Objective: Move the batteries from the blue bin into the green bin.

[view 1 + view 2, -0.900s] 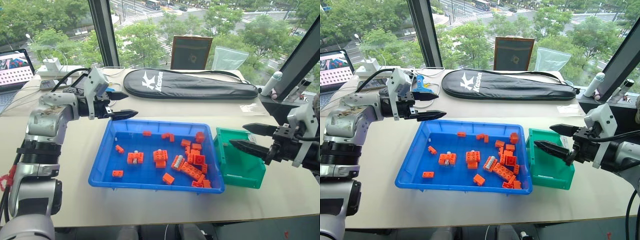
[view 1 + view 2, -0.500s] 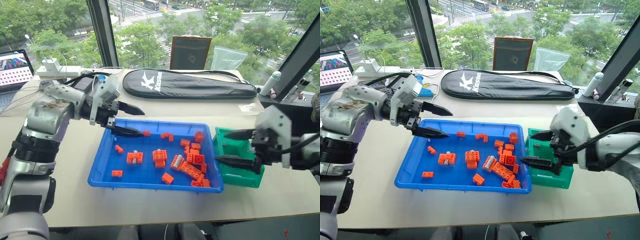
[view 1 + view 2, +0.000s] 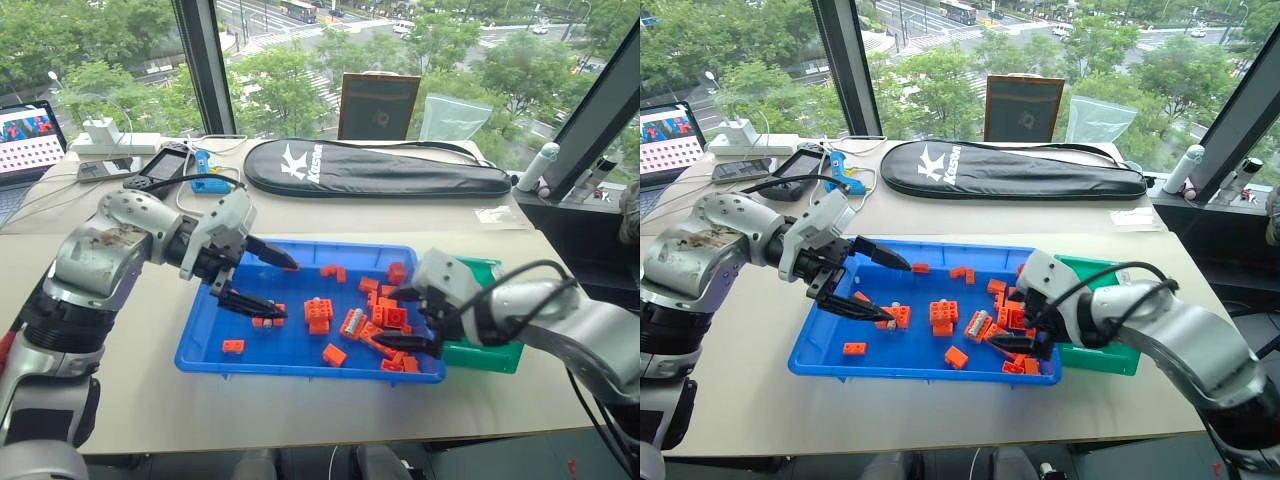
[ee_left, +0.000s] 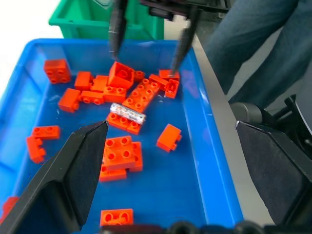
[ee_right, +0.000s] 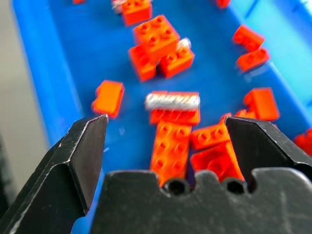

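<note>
- The table [image 3: 120, 400] carries a black racket case [image 3: 375, 168] at the back and both bins nearer the front.
- The blue bin [image 3: 205, 335] lies in the middle, strewn with orange bricks [image 3: 321, 311].
- The green bin [image 3: 500, 352] stands touching the blue bin's right end; what lies inside cannot be told, as the right arm covers most of it.
- The left gripper [image 3: 268, 285] hangs over the blue bin's left part, fingers spread wide, grasping nothing.
- The right gripper [image 3: 1025, 325] reaches over the bin's right end among the bricks, fingers also wide apart and empty.
- One of the batteries [image 4: 128, 113], a silver cylinder, rests on a brick near the bin's middle; another battery [image 5: 183, 44] appears to lie beside a brick further left.
</note>
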